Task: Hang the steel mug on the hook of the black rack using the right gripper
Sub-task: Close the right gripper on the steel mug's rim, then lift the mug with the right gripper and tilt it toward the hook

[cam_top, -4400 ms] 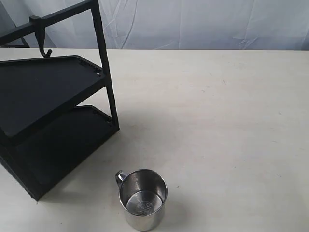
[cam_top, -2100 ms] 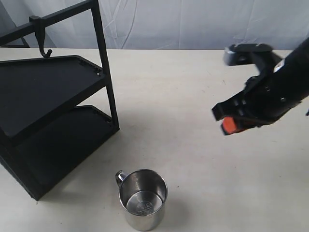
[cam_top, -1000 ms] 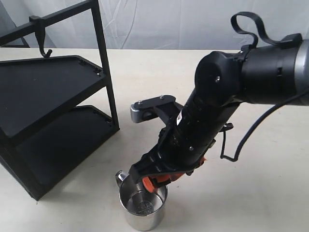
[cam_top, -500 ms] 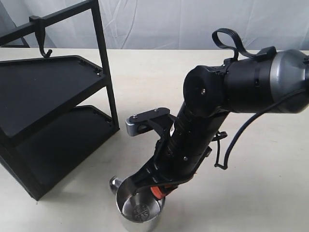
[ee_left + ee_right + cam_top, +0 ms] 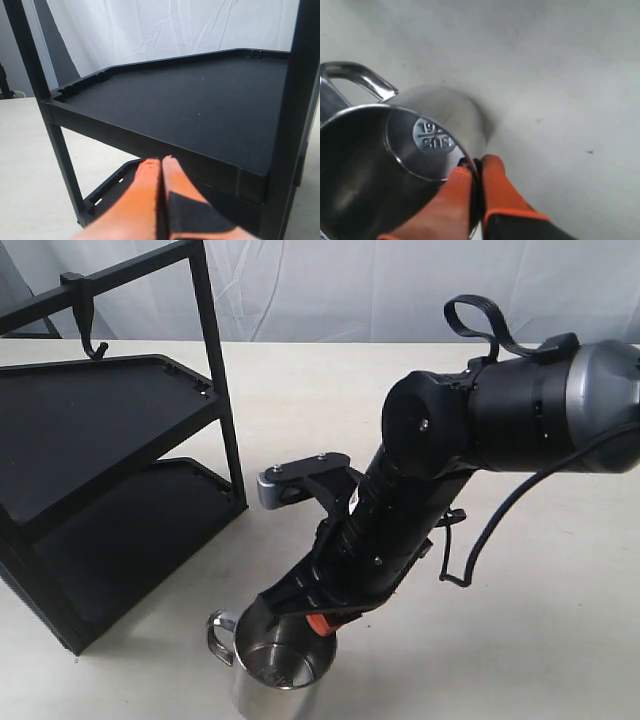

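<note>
The right gripper (image 5: 472, 172) has its orange fingers (image 5: 500, 190) pinched onto the rim of the mug (image 5: 272, 680), one finger inside the wall, the other outside. The mug sits at the near edge of the counter (image 5: 520, 590), mouth up and tipped a little, so its long axis leans off upright; the stamped base shows inside, and the looped handle (image 5: 218, 632) sticks out on the side away from the fingers, toward the rack (image 5: 110, 460). Bare counter lies open beyond the fingers and to the arm's side. The rack's corner post stands between the mug and the shelves. Farthest off, the hook (image 5: 88, 328) hangs from the slanted top bar above the upper shelf. The left gripper (image 5: 161, 172), fingers pressed together with nothing between them, sits close to the rack's upper shelf edge.
</note>
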`<state>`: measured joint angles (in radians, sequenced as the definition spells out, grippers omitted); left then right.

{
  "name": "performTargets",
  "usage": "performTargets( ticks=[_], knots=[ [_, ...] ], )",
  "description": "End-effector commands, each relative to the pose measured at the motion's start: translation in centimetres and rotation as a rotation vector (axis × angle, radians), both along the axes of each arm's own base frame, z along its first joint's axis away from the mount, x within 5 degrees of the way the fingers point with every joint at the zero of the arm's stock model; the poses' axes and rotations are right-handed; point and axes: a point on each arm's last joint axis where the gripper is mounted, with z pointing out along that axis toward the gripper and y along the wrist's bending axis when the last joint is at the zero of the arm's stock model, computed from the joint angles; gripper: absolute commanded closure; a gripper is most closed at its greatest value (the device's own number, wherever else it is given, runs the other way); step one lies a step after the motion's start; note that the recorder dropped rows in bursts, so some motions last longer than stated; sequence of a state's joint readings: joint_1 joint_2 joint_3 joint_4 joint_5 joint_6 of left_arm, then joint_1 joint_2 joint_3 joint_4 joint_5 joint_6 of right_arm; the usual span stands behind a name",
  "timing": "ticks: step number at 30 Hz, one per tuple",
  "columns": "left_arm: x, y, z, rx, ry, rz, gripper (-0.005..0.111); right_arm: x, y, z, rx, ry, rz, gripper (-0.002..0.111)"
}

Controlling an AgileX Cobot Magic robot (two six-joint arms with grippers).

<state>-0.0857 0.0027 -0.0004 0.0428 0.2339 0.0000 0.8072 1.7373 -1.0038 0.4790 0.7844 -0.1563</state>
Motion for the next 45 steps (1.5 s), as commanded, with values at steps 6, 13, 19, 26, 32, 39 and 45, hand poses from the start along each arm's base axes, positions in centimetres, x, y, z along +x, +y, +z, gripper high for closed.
performTargets(
  ticks=[6,13,19,26,32,39,45],
  knots=[
    [0.0,0.0,0.0,0.002,-0.003,-0.005,0.105,1.2,0.5,5.2,0.214,-0.24,-0.094,0.109],
    [0.0,0.0,0.0,0.002,-0.003,-0.005,0.105,2.2,-0.1,7.6,0.264,-0.438,-0.172,0.109],
    [0.0,0.0,0.0,0.002,-0.003,-0.005,0.105,2.8,-0.9,9.6,0.298,-0.575,-0.244,0.109],
    [0.0,0.0,0.0,0.002,-0.003,-0.005,0.105,3.2,-1.2,11.4,0.343,-0.679,-0.266,0.109],
    [0.0,0.0,0.0,0.002,-0.003,-0.005,0.105,3.5,-0.9,12.9,0.36,-0.719,-0.257,0.109],
    [0.0,0.0,0.0,0.002,-0.003,-0.005,0.105,3.3,-1.2,13.6,0.361,-0.732,-0.255,0.109],
    [0.0,0.0,0.0,0.002,-0.003,-0.005,0.105,3.0,-0.6,14.0,0.423,-0.731,-0.275,0.109]
  ],
)
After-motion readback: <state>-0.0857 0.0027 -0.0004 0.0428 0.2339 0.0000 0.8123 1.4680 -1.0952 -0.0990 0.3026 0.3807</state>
